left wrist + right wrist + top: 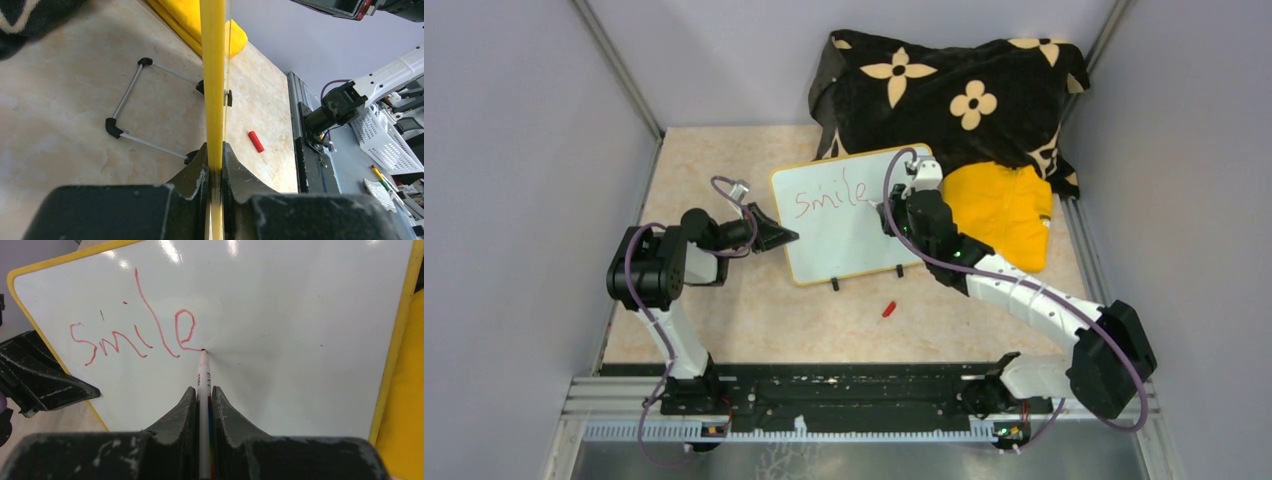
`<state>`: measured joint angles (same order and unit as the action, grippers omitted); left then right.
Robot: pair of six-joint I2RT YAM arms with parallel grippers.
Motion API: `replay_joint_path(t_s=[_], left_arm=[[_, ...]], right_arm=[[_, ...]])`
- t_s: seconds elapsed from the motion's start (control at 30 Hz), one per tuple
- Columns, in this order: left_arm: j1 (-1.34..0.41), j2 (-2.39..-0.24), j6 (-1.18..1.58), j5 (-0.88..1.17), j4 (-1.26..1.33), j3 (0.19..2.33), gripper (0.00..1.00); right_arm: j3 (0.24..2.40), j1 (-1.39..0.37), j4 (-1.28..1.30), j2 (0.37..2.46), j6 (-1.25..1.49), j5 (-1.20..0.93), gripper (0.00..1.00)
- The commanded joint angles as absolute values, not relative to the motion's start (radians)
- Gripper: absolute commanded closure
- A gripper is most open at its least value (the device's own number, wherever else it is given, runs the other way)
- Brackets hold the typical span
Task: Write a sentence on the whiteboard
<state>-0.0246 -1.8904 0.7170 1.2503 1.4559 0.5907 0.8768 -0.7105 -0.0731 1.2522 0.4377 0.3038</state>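
The whiteboard [854,235], white with a yellow frame, stands tilted at mid-table on its black feet. Red handwriting on it, the sentence [829,193], reads "smile". My left gripper [786,237] is shut on the board's left edge. In the left wrist view the yellow frame [213,75] runs straight between the closed left gripper [215,150]. My right gripper [202,390] is shut on a slim white marker [203,372]. Its tip touches the whiteboard [300,340] at the tail of the "e" in the sentence [135,330]. The right gripper [894,215] sits in front of the board's upper right part.
A red marker cap [888,309] lies on the table in front of the board, also seen as the cap [256,141]. A black flowered cloth [944,90] and a yellow cloth [999,210] lie behind and right of the board. The board's wire stand [130,90] rests behind it.
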Motion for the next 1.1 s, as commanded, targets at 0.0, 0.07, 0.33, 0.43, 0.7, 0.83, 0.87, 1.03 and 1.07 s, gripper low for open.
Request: replay_joint_path(t_s=[0.0, 0.07, 0.33, 0.43, 0.7, 0.83, 0.87, 1.03, 1.07], left_arm=[[-0.03, -1.89, 0.651, 1.249, 1.407, 0.597, 1.0], [-0.03, -1.889, 0.649, 1.249, 1.405, 0.596, 1.0], [-0.029, -1.892, 0.649, 1.247, 1.401, 0.598, 1.0], [-0.029, -1.89, 0.649, 1.246, 1.401, 0.598, 1.0], [-0.029, -1.886, 0.647, 1.246, 1.399, 0.598, 1.0], [-0.029, -1.889, 0.648, 1.247, 1.399, 0.598, 1.0], [-0.03, -1.888, 0.647, 1.246, 1.399, 0.598, 1.0], [-0.03, -1.888, 0.646, 1.246, 1.399, 0.598, 1.0], [-0.03, -1.887, 0.647, 1.247, 1.399, 0.598, 1.0]], right_arm=[[0.885, -0.694, -0.06, 1.224, 0.418, 0.392, 1.0], [0.889, -0.692, -0.051, 1.223, 0.422, 0.405, 1.0], [0.851, -0.69, -0.102, 1.169, 0.407, 0.36, 1.0], [0.823, -0.693, -0.145, 1.13, 0.401, 0.314, 1.0], [0.806, -0.692, -0.144, 1.109, 0.394, 0.33, 1.0], [0.809, -0.693, -0.144, 1.117, 0.397, 0.357, 1.0], [0.812, -0.692, -0.142, 1.121, 0.397, 0.363, 1.0], [0.826, -0.693, -0.139, 1.14, 0.4, 0.38, 1.0], [0.83, -0.692, -0.139, 1.144, 0.4, 0.381, 1.0]])
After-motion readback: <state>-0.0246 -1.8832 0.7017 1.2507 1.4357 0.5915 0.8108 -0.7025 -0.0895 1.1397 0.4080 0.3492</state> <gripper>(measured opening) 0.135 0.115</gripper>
